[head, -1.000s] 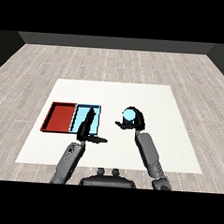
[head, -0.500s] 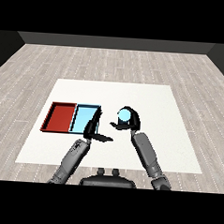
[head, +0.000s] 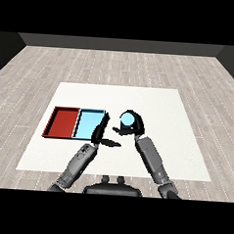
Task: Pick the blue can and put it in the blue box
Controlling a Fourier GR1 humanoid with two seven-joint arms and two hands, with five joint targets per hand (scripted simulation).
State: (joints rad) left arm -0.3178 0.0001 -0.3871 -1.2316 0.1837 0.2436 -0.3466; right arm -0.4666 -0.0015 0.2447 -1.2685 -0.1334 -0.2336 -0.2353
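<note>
White square surface (head: 154,106) in the middle of the room. Floor (head: 117,67) all round it: light grey wood-look planks running near to far. Dark grey wall (head: 121,44) along the far edge of the floor. Even, flat light.

Two trays lie side by side on the table (head: 154,106), left of its middle: one tray (head: 64,122) at the left, the other tray (head: 89,124) touching its right side. The left hand (head: 100,133) sits at that tray's right edge. Just right of it, the right hand (head: 133,126) curls round the can (head: 127,120), above the table.
</note>
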